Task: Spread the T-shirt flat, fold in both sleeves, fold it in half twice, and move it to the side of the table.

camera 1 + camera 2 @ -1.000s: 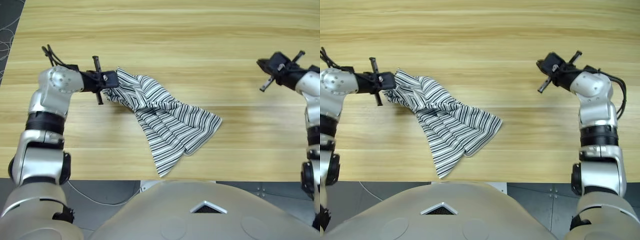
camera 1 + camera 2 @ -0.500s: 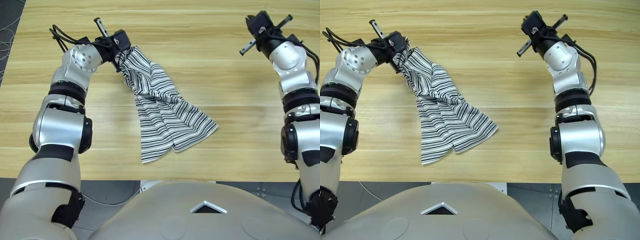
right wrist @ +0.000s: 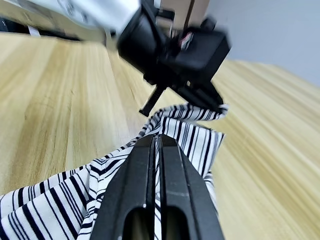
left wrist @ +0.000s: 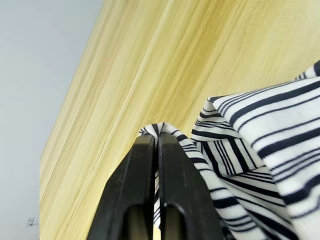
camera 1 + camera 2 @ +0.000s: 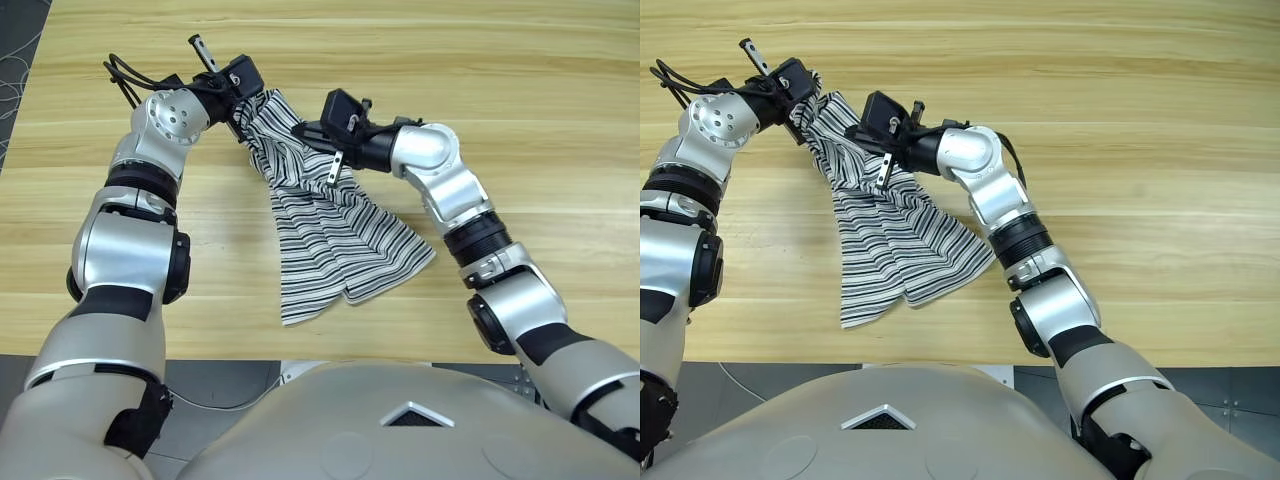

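Pale wooden table [image 5: 520, 90] runs across the whole frame, and the striped T-shirt [image 5: 330, 235] lies on it as a bunched, twisted band from the upper left down to the lower centre, not yet spread flat. The left gripper [image 5: 250, 93] holds the shirt's top end at the upper left, in the same spot as half a second ago; its fingers [image 4: 145, 165] are pressed together with a fold of striped cloth caught between them. The change is in the right arm: half a second ago it hung at the upper right, well apart from the shirt, and now it has swung across so that the right gripper [image 5: 322, 135] sits on the cloth just beside the left one. Its fingers [image 3: 142, 170] are nearly closed, with stripes showing in the slit, but it has not pinched the fabric yet. Once both ends of that top edge are held, drawing the arms apart looks like the way to open the shirt out.
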Robot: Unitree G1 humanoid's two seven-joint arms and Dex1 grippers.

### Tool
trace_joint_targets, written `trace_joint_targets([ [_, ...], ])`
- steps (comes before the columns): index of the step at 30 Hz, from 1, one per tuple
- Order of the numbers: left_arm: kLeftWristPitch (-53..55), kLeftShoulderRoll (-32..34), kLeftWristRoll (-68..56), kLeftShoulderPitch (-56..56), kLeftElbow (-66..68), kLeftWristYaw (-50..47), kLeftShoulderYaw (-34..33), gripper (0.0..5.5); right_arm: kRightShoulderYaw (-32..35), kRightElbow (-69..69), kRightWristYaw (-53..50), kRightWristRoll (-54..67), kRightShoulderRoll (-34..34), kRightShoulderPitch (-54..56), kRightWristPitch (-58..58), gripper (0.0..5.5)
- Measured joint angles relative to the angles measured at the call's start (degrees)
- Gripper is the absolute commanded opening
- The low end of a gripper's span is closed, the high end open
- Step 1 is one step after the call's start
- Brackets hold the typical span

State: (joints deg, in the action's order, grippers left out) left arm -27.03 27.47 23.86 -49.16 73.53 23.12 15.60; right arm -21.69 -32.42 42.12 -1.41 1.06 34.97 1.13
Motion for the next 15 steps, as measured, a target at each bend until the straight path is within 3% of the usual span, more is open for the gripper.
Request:
trace_joint_targets([
  [9, 0.0, -1.4, 0.0, 0.0, 0.0, -0.1, 0.3, 0.1, 0.6, 1.7, -2.2, 1.6, -6.0, -0.5, -6.9, 1.74],
  [15, 0.1, -2.1, 0.1, 0.0, 0.1, -0.9, 0.5, 0.1, 4.4, -5.2, -13.5, 0.4, -8.5, 1.0, -9.7, 1.78],
])
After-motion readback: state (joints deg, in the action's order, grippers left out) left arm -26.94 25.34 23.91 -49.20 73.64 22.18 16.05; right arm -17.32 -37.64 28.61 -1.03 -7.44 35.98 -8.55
